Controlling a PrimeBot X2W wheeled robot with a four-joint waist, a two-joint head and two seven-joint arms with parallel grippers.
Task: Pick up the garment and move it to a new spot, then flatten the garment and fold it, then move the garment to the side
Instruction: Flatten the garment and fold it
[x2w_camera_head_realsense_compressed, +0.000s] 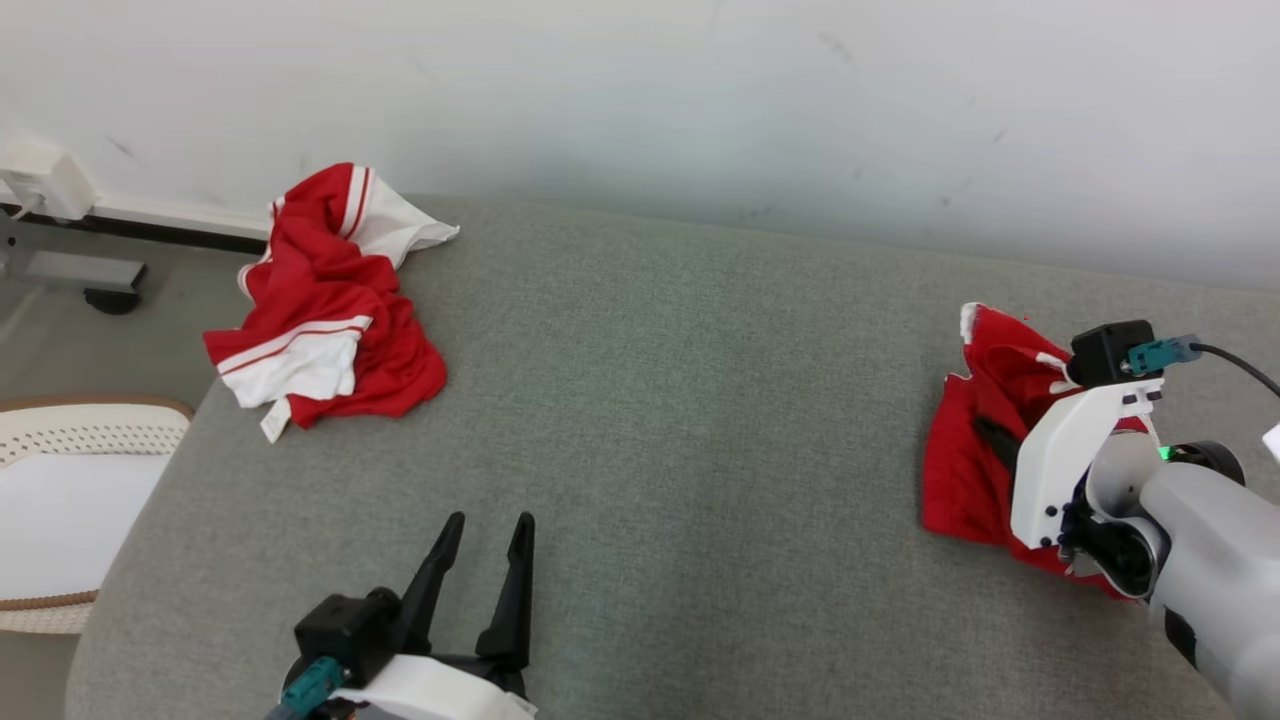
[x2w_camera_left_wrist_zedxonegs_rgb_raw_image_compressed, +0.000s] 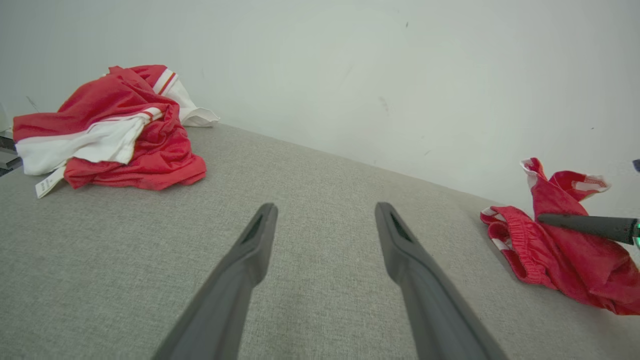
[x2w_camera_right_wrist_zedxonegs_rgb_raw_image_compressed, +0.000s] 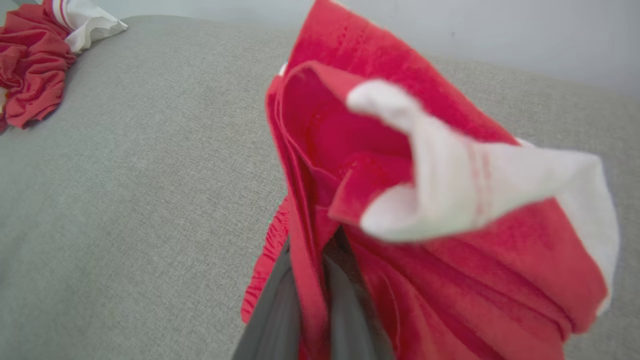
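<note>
The garment (x2w_camera_head_realsense_compressed: 962, 470), red shorts with white trim, is bunched at the right edge of the grey padded surface (x2w_camera_head_realsense_compressed: 680, 400). My right gripper (x2w_camera_head_realsense_compressed: 988, 432) is shut on its cloth, lifting part of it into a peak while the rest rests on the padding. In the right wrist view the red fabric (x2w_camera_right_wrist_zedxonegs_rgb_raw_image_compressed: 400, 150) wraps over the closed fingers (x2w_camera_right_wrist_zedxonegs_rgb_raw_image_compressed: 272, 320). From the left wrist the garment (x2w_camera_left_wrist_zedxonegs_rgb_raw_image_compressed: 555, 255) lies at the right with a dark finger (x2w_camera_left_wrist_zedxonegs_rgb_raw_image_compressed: 585, 224) across it. My left gripper (x2w_camera_head_realsense_compressed: 490, 525) (x2w_camera_left_wrist_zedxonegs_rgb_raw_image_compressed: 325, 207) is open over bare padding near the front, holding nothing.
A second crumpled red and white garment (x2w_camera_head_realsense_compressed: 325, 310) (x2w_camera_left_wrist_zedxonegs_rgb_raw_image_compressed: 115, 130) (x2w_camera_right_wrist_zedxonegs_rgb_raw_image_compressed: 30, 65) lies at the far left corner. A white wall runs behind. Off the left edge stand a white perforated basket (x2w_camera_head_realsense_compressed: 70, 440) and a grey metal frame (x2w_camera_head_realsense_compressed: 70, 268).
</note>
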